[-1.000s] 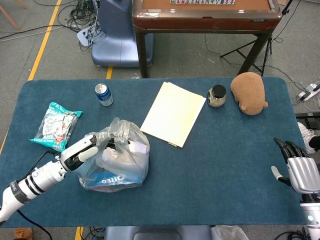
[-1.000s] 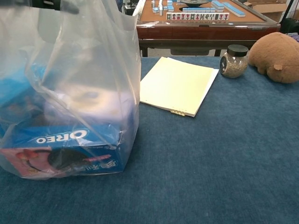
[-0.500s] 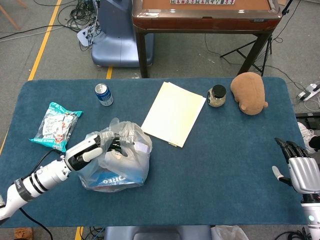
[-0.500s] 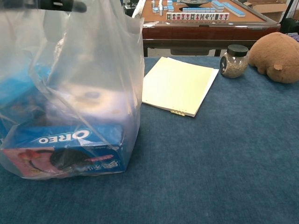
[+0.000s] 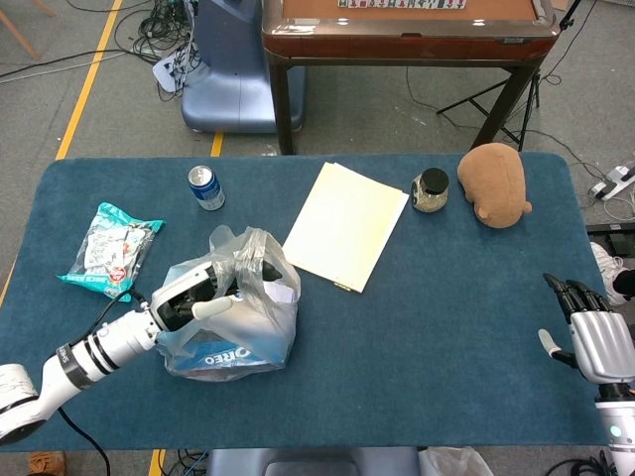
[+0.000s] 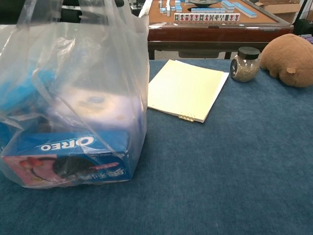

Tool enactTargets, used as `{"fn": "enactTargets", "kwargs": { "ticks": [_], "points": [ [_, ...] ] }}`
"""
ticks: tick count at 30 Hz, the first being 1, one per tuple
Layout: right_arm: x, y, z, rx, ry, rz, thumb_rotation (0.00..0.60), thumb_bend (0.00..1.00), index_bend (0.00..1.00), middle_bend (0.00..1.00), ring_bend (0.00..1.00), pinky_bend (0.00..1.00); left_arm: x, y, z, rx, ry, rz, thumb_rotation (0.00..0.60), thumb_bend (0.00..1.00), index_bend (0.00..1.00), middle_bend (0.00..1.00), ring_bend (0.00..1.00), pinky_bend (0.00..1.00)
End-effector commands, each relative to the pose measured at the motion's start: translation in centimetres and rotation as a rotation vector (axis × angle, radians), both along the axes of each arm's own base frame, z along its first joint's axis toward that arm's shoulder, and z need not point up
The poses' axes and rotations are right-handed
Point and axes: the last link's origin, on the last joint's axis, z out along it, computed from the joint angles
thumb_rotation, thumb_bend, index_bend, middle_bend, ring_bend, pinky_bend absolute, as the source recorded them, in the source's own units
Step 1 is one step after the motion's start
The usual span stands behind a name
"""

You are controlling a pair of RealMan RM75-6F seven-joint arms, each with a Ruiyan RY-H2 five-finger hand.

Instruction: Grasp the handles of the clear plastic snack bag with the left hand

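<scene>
A grey floor strewn with cables and a brown mahjong table (image 5: 407, 25) lie behind the blue-covered table (image 5: 446, 327) that carries everything. The clear plastic snack bag (image 5: 238, 322) stands toward the near left part of this table, an Oreo box (image 6: 68, 156) lying inside it against the front wall. The left hand (image 5: 203, 296) sits at the top of the bag with its fingers open at the gathered plastic, not closed on the handles (image 5: 238, 253), though the crumpled film hides the exact finger positions. A cream paper pad (image 5: 344, 225) lies just to the right of the bag and further back; a soda can (image 5: 205, 187) stands behind the bag, and a teal snack packet (image 5: 109, 250) lies to its left. A small glass jar (image 5: 431, 190) and a brown plush toy (image 5: 493, 184) sit well to the right of the bag at the far edge. The right hand (image 5: 595, 337) rests off the table's near right corner, holding nothing, fingers extended and apart.
</scene>
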Motion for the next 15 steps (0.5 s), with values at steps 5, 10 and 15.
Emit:
{"fn": "enactTargets", "kwargs": {
  "ticks": [5,10,15],
  "points": [
    [0.0,-0.1,0.0,0.001,0.003,-0.005,0.6,0.32,0.12,0.22,0.13,0.24,1.4,0.4,-0.8,-0.189,-0.099,0.014,0.358,0.13,0.17,0.16,0.13,0.23],
    [0.0,0.0,0.0,0.0,0.004,-0.008,0.6,0.32,0.12,0.22,0.13,0.24,1.9,0.9,-0.5,-0.261,-0.143,0.007,0.386,0.13,0.17,0.16,0.13,0.25],
    [0.0,0.0,0.0,-0.001,0.005,-0.011,0.6,0.32,0.12,0.22,0.13,0.24,1.9,1.4,-0.4,-0.269,-0.164,0.032,0.407,0.13,0.17,0.16,0.13,0.26]
  ]
}}
